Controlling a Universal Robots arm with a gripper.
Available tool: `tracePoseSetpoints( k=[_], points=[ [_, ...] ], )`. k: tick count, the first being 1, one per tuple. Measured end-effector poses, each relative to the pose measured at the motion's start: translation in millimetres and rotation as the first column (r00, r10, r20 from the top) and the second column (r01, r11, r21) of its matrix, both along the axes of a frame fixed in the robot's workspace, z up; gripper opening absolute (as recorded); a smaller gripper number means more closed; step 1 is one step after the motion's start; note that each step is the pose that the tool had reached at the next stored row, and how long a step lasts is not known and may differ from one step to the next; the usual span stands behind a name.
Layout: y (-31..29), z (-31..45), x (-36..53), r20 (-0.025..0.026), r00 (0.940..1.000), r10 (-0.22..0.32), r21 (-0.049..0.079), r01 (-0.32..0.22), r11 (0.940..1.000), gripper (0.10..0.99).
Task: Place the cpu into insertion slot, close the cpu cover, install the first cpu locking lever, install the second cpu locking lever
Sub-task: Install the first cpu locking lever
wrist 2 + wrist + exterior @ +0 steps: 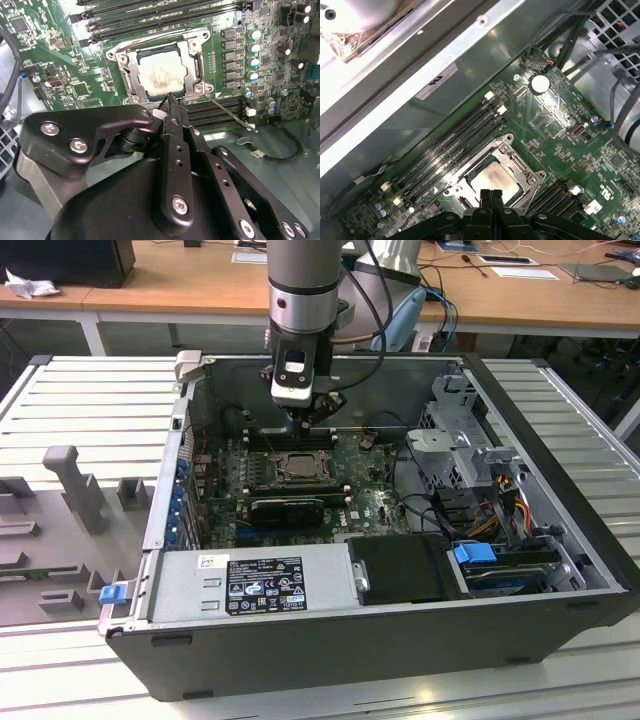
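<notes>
Here we find the gripper clenched, its two black fingers pressed tip to tip with nothing that we can see between them, poised low over the green motherboard. The cpu sits in the insertion slot. Its pale metal top shows through the square cut-out of the cpu cover, which lies flat over it.

The relation that counts is a close one. In the second wrist view the fingertips hover just beside the middle of the socket frame's near edge, with the chip just beyond them. In the exterior view the socket lies a little nearer the camera than the gripper.

From near one corner of the frame a thin locking lever runs out (a bare wire rod, unlatched as far as we can judge). Its long axis slants away from the socket across a bank of black memory slots. Its root is near the fingertips and its free end is well apart from them. We cannot tell whether the tips touch the frame.

The board lies on the floor of an open dark computer case, set on its side on a ribbed pale-grey table. A labelled power supply sits along the near wall. A metal drive cage and coloured cables stand at the exterior view's right, and wooden desks cross behind.
</notes>
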State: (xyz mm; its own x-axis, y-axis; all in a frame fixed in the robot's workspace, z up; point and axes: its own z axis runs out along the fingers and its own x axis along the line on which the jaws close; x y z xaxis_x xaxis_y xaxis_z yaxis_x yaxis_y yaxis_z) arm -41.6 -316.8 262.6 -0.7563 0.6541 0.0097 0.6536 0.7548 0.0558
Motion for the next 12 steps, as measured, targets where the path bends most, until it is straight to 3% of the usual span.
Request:
tracePoseSetpoints(
  k=[6,12],
  points=[
    [0.0,0.0,0.0,0.0000,0.9961,0.088,0.000,-0.088,0.9961,0.106],
    [0.0,0.0,0.0,0.0001,0.9831,0.183,0.000,-0.183,0.9831,0.106]
  ],
)
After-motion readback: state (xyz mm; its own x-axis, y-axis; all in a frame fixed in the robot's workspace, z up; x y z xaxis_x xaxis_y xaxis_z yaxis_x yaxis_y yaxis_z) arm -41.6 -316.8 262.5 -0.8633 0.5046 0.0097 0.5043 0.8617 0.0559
